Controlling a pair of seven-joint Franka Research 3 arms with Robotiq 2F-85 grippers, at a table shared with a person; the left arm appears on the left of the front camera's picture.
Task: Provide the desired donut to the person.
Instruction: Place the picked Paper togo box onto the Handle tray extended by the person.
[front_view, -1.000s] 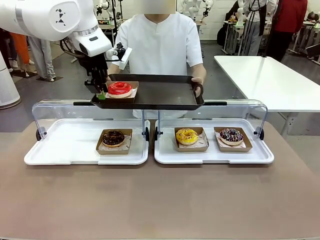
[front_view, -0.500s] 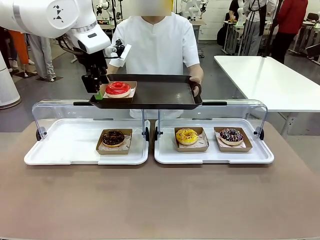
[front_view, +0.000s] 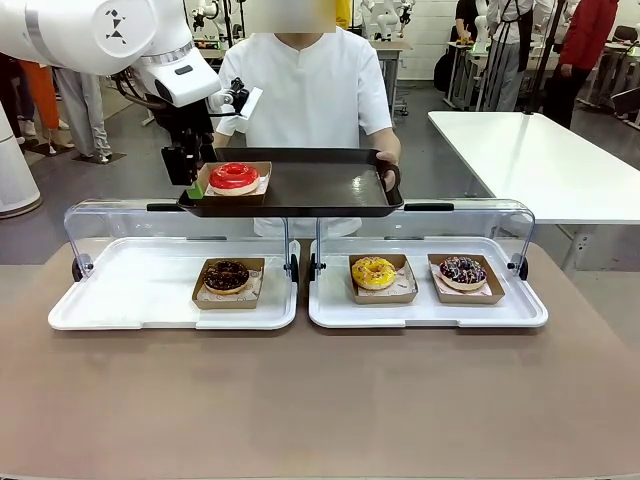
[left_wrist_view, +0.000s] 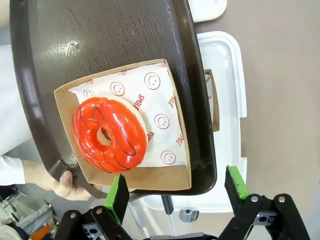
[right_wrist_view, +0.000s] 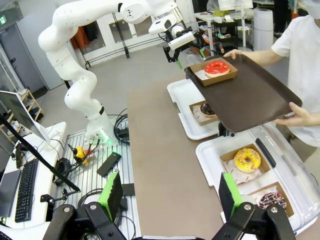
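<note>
Brown and bare in its near half, the desk (front_view: 320, 400) is carrying two white display trays (front_view: 130, 290) with their clear lids (front_view: 110, 215) swung back. A chocolate donut (front_view: 227, 274) is sitting in the left one, while a yellow donut (front_view: 373, 271) and a dark sprinkled donut (front_view: 462, 270) are sitting in the right one.

Beyond them the person (front_view: 315, 90) is holding a dark serving tray (front_view: 330, 188) by both ends, one hand (front_view: 390, 165) gripping its right rim. The red donut (front_view: 235, 176) is lying in its cardboard holder (front_view: 264, 178) on the tray's left end.

Compared with a second ago, the tray is sitting slightly higher and closer to the person's chest, and the left arm is standing a touch higher with it. Over the last half second almost nothing is shifting.

From the left wrist, the left end effector (left_wrist_view: 177, 187) is standing spread wide. One green pad is sitting just beside the holder's edge and the other is hanging well out past the tray rim, so it is pinching nothing. The holder is resting on the tray by its own weight.

The right end effector (right_wrist_view: 169, 192) is hanging spread as well, far back from the desk.

The handover is looking essentially done. What is probably remaining is the left arm backing clear without nudging the tray.
</note>
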